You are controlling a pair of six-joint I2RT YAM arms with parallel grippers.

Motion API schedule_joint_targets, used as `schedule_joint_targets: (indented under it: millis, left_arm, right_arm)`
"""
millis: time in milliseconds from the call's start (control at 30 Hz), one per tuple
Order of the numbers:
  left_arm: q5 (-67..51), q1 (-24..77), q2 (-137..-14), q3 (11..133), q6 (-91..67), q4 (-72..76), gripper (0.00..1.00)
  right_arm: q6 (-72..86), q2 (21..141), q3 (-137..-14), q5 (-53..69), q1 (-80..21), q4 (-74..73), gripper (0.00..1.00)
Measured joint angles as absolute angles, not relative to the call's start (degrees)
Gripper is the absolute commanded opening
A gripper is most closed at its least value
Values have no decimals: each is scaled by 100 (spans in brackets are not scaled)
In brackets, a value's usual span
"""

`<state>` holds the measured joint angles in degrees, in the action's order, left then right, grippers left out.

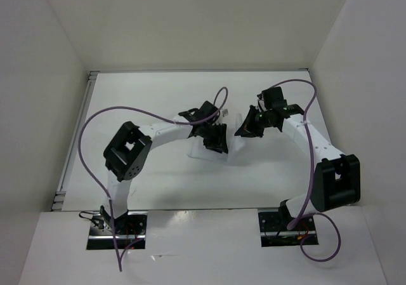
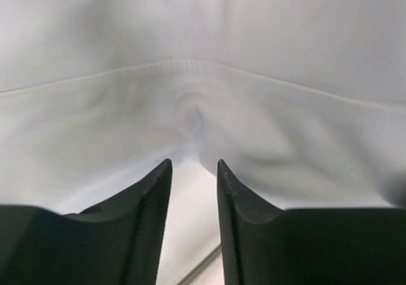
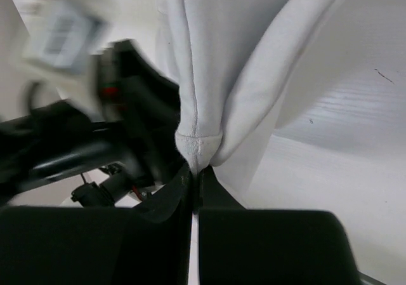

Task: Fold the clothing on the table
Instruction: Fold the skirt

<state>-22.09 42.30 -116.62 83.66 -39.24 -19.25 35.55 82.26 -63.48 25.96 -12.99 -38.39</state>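
White arms (image 1: pixel 163 131); black claws (image 2: pixel 194 171); purple cables (image 1: pixel 84 132)

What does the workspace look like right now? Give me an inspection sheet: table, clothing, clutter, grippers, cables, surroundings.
Surface: table, matte white, with a metal rim along its left edge.
Job's things: clothing, white and wrinkled, bunched between the two grippers, hem showing.
Clutter: nothing seen.
Grippers: left gripper open, tips at the cloth's edge; right gripper shut on a fold of the clothing.
Cables: purple cables, one looping along each arm.
Surroundings: white walls on three sides.
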Motion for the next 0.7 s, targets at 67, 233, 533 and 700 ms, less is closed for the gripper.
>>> schedule_joint_targets:
  millis: [67, 233, 533, 700]
  left_arm:
    - [-2069, 4060, -11319, 8355, -3898, -2043, 46]
    - [-1691, 3395, -10368, 8084, -3887, -2086, 42]
    - [-1168, 2333, -10396, 7035, -3774, -2152, 20]
    - [-1190, 2346, -10777, 6735, -3785, -2123, 19]
  right_arm:
    - [3553, 8228, -6348, 2580, -1299, -3848, 0]
    - [3500, 8243, -6351, 2512, -1299, -3868, 0]
    - [3417, 8403, -6493, 2462, -1299, -3940, 0]
    - [3356, 8558, -6672, 2453, -1376, -3951, 0]
